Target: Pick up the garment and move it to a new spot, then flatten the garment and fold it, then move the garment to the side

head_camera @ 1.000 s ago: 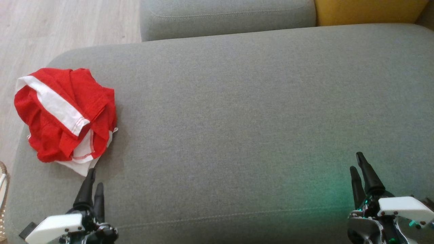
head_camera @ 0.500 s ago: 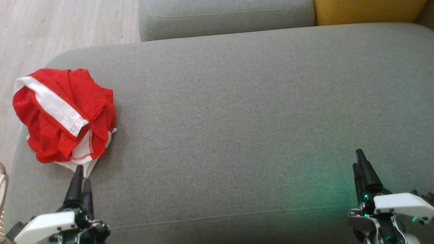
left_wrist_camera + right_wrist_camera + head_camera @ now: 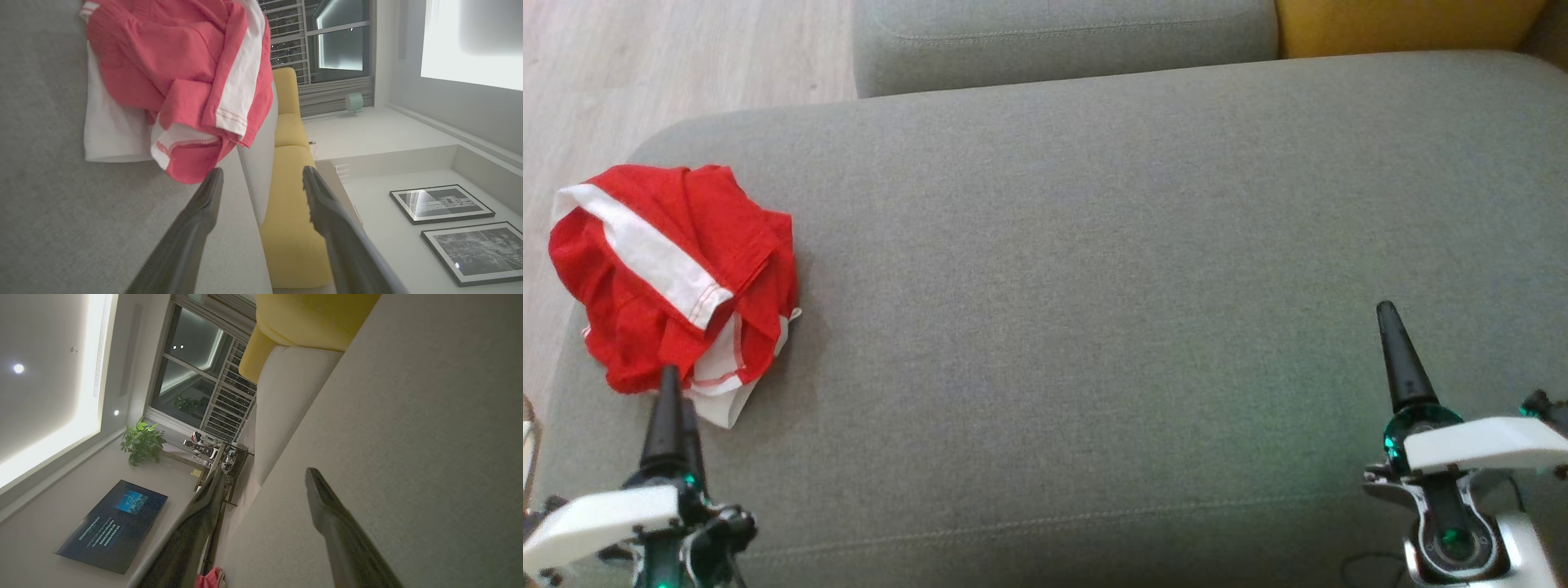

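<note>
The garment [image 3: 662, 269], a crumpled red piece with white bands, lies at the left end of the grey sofa seat [image 3: 1094, 286], partly over its edge. My left gripper [image 3: 674, 390] is turned on its side, its tips at the garment's near hem. In the left wrist view the garment [image 3: 175, 65] sits just beyond the open left gripper [image 3: 262, 171], one fingertip [image 3: 215, 173] right by the red edge, nothing between the jaws. My right gripper [image 3: 1387, 314] hovers open over bare seat at the right; the right wrist view shows the right gripper [image 3: 265, 473] holding nothing.
A grey back cushion [image 3: 1062, 41] and a yellow cushion [image 3: 1405, 24] lie along the far side. Pale wood floor [image 3: 645, 57] runs past the seat's left edge. The seat's front seam [image 3: 1045, 523] lies between my arms.
My left gripper has moved forward and left until its tips reach the garment's near hem. The right gripper has advanced a little. Both have rolled onto their sides. The garment has not moved.
</note>
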You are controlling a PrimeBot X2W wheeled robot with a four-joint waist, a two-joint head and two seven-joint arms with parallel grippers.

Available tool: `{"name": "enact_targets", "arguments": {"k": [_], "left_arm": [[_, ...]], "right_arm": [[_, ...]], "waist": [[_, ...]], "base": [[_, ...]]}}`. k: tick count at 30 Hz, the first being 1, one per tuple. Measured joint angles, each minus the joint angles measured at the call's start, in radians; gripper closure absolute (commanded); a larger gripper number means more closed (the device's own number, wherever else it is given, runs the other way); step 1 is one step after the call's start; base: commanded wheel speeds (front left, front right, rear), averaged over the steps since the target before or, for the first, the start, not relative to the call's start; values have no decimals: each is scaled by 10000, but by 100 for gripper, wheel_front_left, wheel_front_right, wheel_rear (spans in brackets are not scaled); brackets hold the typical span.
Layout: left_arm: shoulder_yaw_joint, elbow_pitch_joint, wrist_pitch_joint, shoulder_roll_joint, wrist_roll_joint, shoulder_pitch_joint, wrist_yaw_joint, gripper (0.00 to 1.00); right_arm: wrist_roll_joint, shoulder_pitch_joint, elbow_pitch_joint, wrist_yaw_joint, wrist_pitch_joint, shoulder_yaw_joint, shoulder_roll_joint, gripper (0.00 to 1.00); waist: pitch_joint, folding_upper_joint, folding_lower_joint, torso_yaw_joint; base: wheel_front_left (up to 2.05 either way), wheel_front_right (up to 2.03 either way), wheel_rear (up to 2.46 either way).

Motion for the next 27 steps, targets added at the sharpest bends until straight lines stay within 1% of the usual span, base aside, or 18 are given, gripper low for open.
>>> {"name": "enact_targets", "arguments": {"k": [9,10,15,22,27], "left_arm": [[401,-779,-263,0,1273,-237,13,0],[451,-1018,-309,0,1607,-245,56,0],[426,-1624,-487,0,2541,-279,161,0],[-52,-2470,-686,2,4249,-287,441,0],[-665,-2894,-792,6,5804,-285,738,0]], "right_arm": [[-1875,-351,-874,0,-251,280,-2,0],[-2253,-381,-1026,0,-318,366,-4,0],[-3237,-392,-1262,0,-430,552,-4,0],[-4619,-481,-1582,0,-667,830,-6,0],[-5574,-587,-1578,0,-798,928,-12,0]], "waist": [[61,0,0,1],[78,0,0,-1],[128,0,0,-15],[210,0,0,-49],[255,0,0,-89]], "base": [[0,0,0],[0,0,0],[0,0,0],[0,0,0],[0,0,0]]}}
